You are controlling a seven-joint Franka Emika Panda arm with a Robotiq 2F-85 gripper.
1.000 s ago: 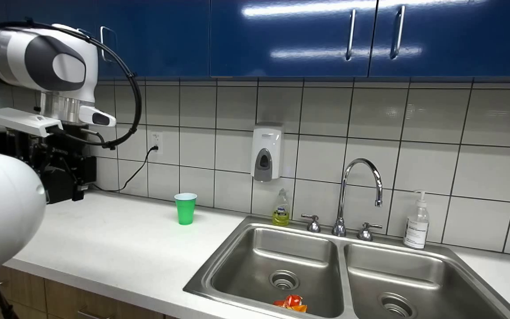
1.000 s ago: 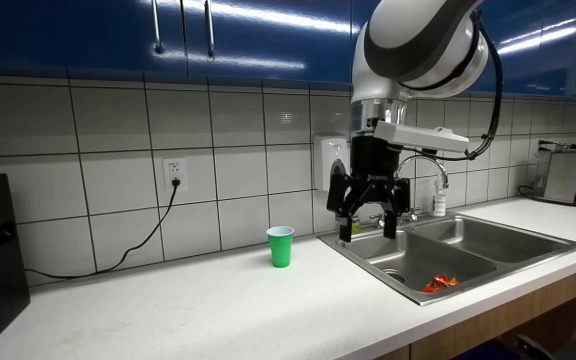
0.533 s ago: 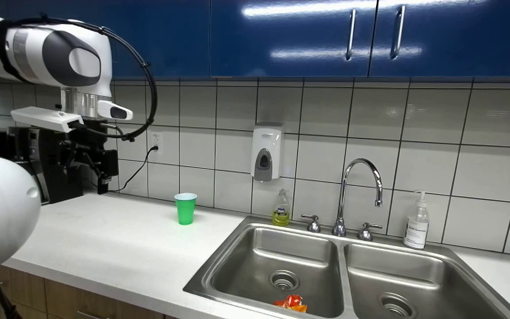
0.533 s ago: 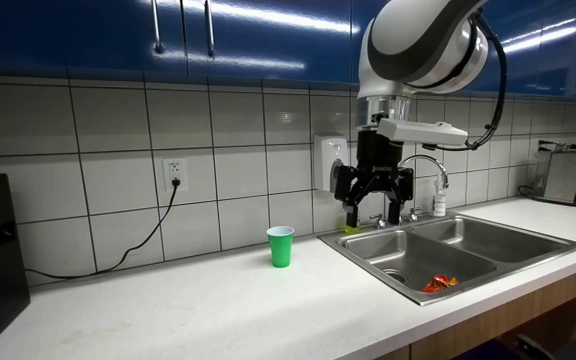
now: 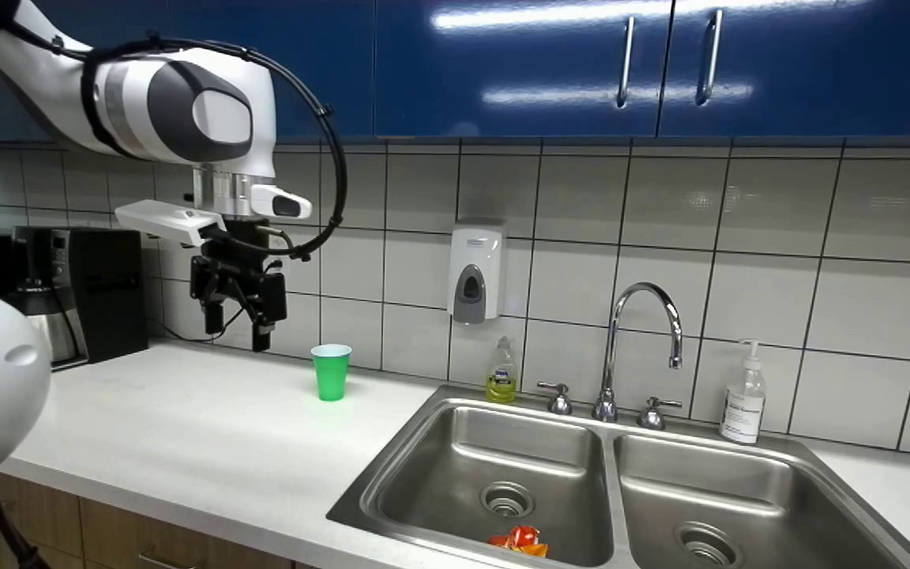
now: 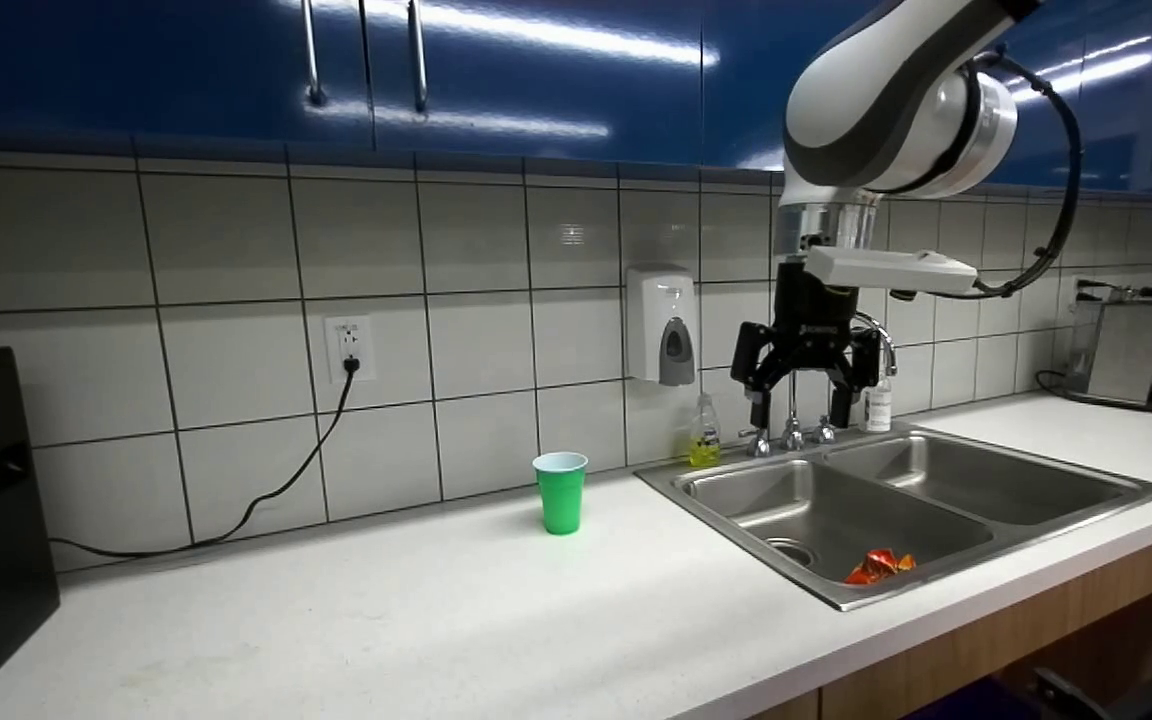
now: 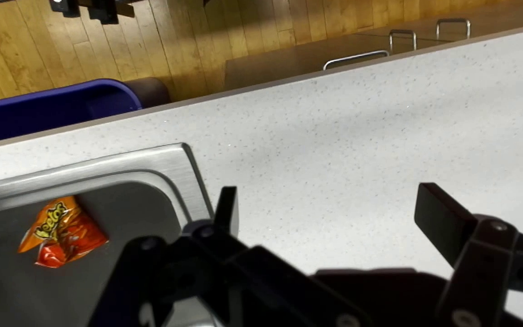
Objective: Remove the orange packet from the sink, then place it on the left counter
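Currently, the orange packet point(image 7: 64, 234) lies left of the tool point(image 7: 327, 200) (spread wide, holding nothing) in the wrist view, inside the sink point(image 7: 166, 161); sideways travel should precede lowering.

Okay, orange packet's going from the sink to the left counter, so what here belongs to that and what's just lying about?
Part of the job: orange packet, sink, left counter, tool.
Just lying about: green cup, bottle of yellow liquid, pump bottle, blue bin.
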